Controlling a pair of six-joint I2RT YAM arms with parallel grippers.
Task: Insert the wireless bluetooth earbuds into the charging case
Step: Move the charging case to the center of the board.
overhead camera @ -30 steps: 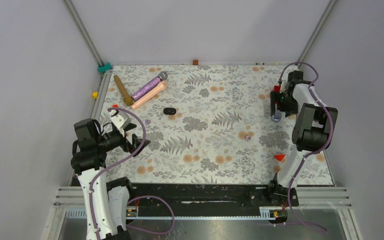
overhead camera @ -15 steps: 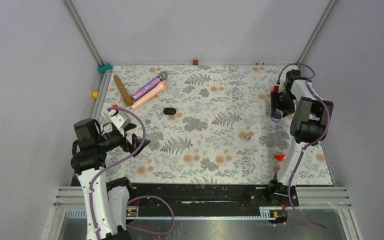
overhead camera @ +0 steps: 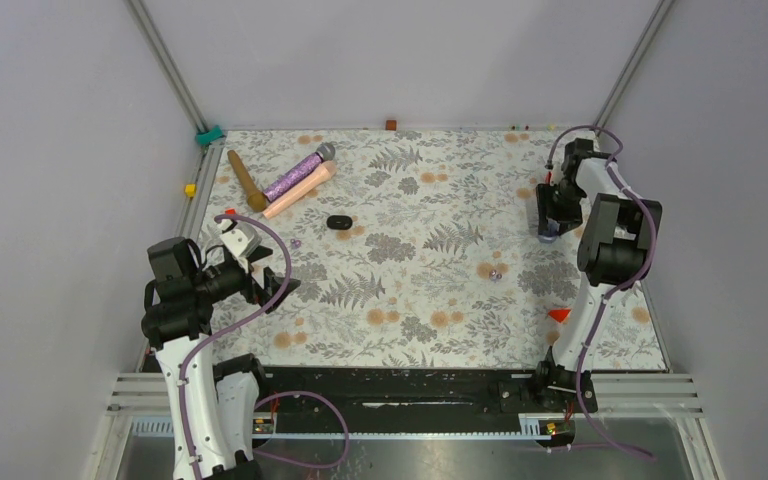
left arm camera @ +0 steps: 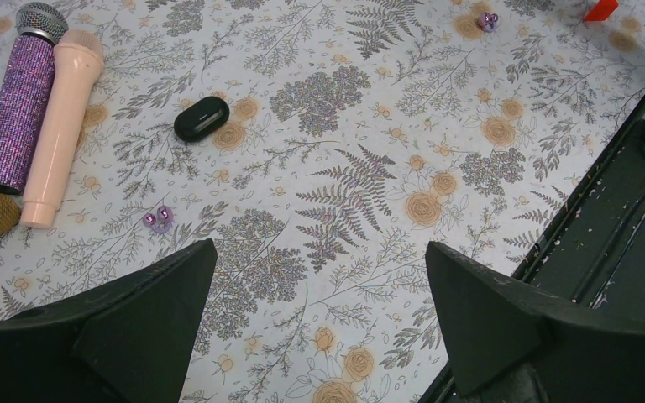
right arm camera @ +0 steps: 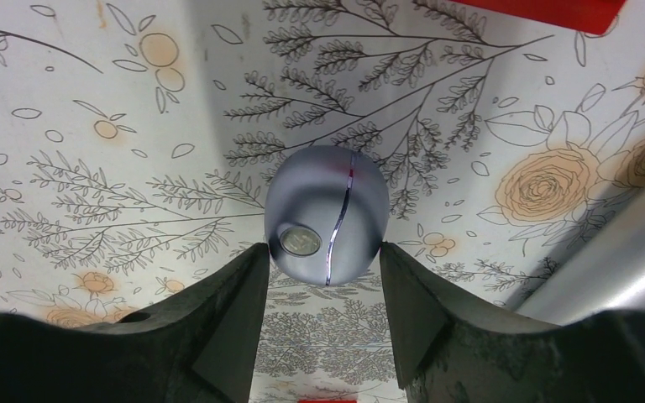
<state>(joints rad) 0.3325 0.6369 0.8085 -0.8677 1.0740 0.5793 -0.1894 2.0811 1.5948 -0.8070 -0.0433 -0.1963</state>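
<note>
Pinching the grey case by its sides, the right fingers are closed on it low over the far-right surface. Its seam faces the camera (the lid looks shut), and the hold probably serves to carry it toward the buds. The left fingers hang wide apart and empty over the near-left side, seemingly poised to pick. One purple bud lies just ahead of them and a second bud sits mid-surface, both well apart from the case.
</note>
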